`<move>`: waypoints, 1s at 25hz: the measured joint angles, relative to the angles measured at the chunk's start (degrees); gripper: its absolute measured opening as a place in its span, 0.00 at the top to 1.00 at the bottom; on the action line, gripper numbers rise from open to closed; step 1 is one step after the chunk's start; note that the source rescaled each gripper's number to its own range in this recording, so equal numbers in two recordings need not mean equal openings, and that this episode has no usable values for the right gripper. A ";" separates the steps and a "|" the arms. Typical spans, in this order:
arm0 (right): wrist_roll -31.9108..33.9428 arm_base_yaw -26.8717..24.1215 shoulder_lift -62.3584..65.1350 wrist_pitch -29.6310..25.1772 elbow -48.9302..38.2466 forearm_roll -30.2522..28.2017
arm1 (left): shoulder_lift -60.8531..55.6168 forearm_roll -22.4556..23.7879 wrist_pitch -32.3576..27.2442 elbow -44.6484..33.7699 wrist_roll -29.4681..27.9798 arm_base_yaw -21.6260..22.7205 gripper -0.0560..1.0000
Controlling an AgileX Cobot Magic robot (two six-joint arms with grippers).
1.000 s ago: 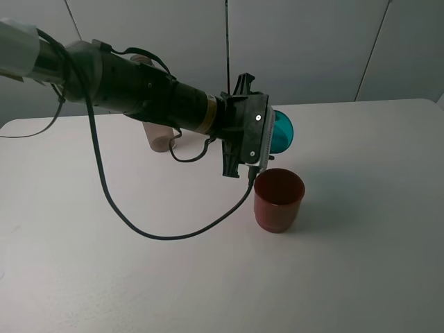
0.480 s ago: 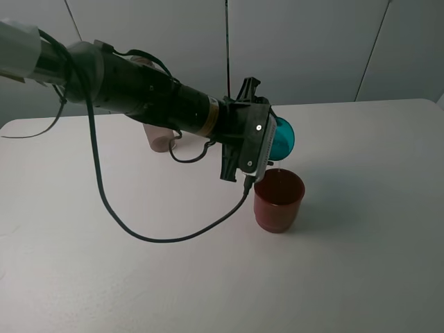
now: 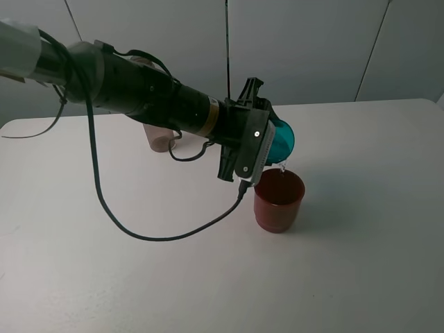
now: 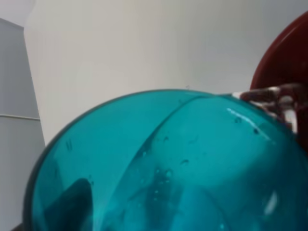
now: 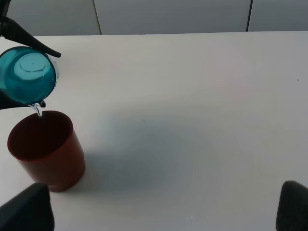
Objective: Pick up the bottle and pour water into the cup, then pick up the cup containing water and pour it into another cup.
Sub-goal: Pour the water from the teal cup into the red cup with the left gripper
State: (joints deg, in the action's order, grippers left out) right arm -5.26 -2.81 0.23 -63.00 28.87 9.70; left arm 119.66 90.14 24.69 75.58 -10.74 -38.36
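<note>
Pour in progress: the left fingers are clamped on the teal cup, which is tipped with its lip just above the red cup on the desk. A thin stream lands inside near the rim. Recommended: centre the lip further over the opening, raise the tilt slowly, and avoid contact between the cups. The right fingers stand apart, idle.
</note>
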 joint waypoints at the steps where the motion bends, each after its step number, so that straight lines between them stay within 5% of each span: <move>1: 0.00 0.00 0.00 0.00 0.00 0.00 | 0.00 0.00 0.00 0.00 0.55 0.00 0.87; 25: 0.00 0.00 0.00 0.00 0.00 0.00 | -3.31 -2.44 -2.01 0.00 10.74 -0.68 0.87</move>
State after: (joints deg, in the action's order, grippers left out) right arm -5.26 -2.81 0.23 -63.00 28.87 9.70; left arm 116.35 87.70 22.68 75.58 0.00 -39.04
